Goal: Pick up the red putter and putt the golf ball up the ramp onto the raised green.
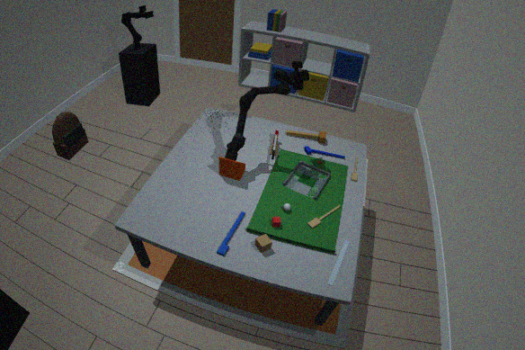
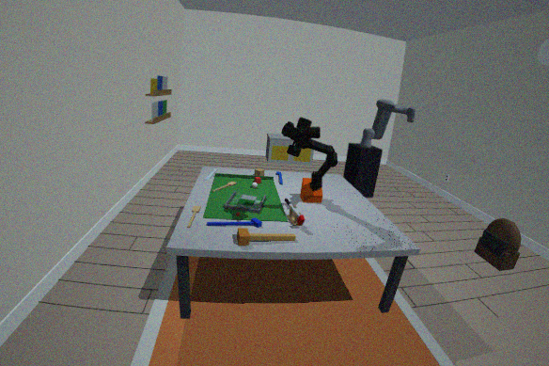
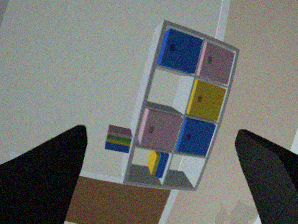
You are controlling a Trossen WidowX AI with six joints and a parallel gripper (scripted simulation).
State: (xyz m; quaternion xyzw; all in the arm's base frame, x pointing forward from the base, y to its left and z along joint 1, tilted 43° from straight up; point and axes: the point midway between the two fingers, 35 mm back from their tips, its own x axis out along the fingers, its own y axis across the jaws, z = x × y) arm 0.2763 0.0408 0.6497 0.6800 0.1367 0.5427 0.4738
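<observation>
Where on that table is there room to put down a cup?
The grey stretch of the table between the orange base and the blue bar has nothing standing on it. The green mat side is crowded with tools, blocks and the ball.

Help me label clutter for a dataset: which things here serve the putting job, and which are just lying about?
Job: red putter, golf ball, raised green, green mat, open gripper.

Lying about: blue putter, blue bar, wooden mallet, red cube, wooden cube, wooden spatula.
</observation>
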